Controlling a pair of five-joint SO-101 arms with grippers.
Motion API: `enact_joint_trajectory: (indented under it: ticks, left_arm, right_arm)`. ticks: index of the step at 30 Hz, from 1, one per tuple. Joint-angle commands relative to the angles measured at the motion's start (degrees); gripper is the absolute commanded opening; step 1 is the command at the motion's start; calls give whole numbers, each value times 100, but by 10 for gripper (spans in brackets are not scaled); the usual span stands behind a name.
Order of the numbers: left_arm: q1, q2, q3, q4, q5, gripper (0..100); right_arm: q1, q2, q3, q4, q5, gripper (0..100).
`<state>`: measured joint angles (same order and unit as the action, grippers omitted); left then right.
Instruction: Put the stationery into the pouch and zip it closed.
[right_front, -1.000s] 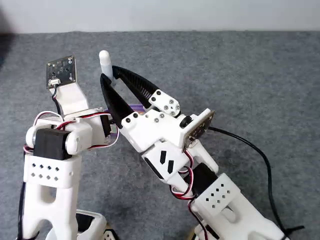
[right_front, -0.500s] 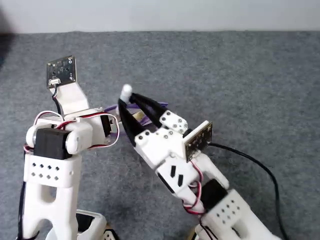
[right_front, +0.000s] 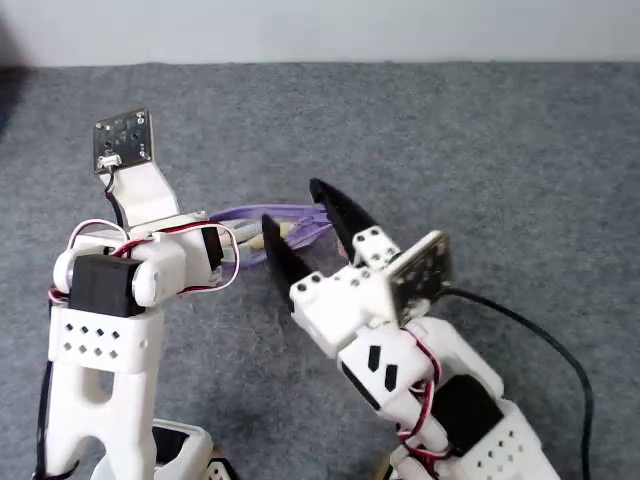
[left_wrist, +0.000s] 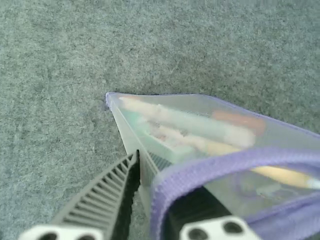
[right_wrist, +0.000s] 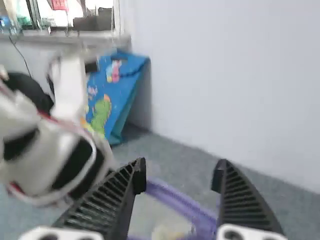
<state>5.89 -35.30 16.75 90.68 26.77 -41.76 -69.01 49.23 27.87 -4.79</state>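
Observation:
The clear pouch (left_wrist: 200, 135) with a purple zip edge (left_wrist: 215, 165) hangs over the grey table. It holds several pens and markers (left_wrist: 200, 125), among them a cream one, an orange one and a yellow one. My left gripper (left_wrist: 137, 160) is shut on the pouch's edge near one corner. In the high view the pouch (right_front: 285, 215) sticks out from under the left arm, with a cream piece (right_front: 272, 232) showing in it. My right gripper (right_front: 290, 202) is open astride the pouch's purple mouth (right_wrist: 175, 200), with nothing between its fingers (right_wrist: 125, 185).
The left arm's body (right_front: 130, 270) stands close beside the right gripper. A black cable (right_front: 540, 340) trails over the table at the right. Grey table (right_front: 480, 150) stretches behind and to the right of the pouch.
My right gripper sank a little towards the pouch and opened wider. The white stick at its fingertips is gone from them. The left arm kept still.

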Motion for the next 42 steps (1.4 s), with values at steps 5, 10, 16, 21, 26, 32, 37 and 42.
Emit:
enact_joint_trajectory:
  ticks: [5, 10, 16, 21, 26, 32, 37, 42]
  left_arm:
    - [53, 9, -127, -123, 62, 13]
    - [53, 0, -127, -123, 62, 13]
    - [53, -26, -127, -9, 62, 13]
    - [-519, -35, -127, 88, 62, 13]
    - [-712, -26, -119, 88, 62, 13]
    - [-712, -35, -119, 88, 62, 13]
    - [-712, -35, -119, 88, 62, 13]
    - [-712, -35, -119, 88, 62, 13]
  right_arm:
    - [1068, 347, -1081, 1007, -589, 9]
    - [1780, 356, -1345, 2176, -580, 6]
    - [2105, 356, -1327, 3767, -571, 9]
    - [2070, 365, -1090, 4444, -26, 9]
    - [1956, 365, -527, 4110, 53, 156]
    - [1367, 365, -114, 3574, 334, 303]
    - [1332, 365, 325, 2448, 818, 208]
    - [1323, 365, 677, 1824, 1011, 203]
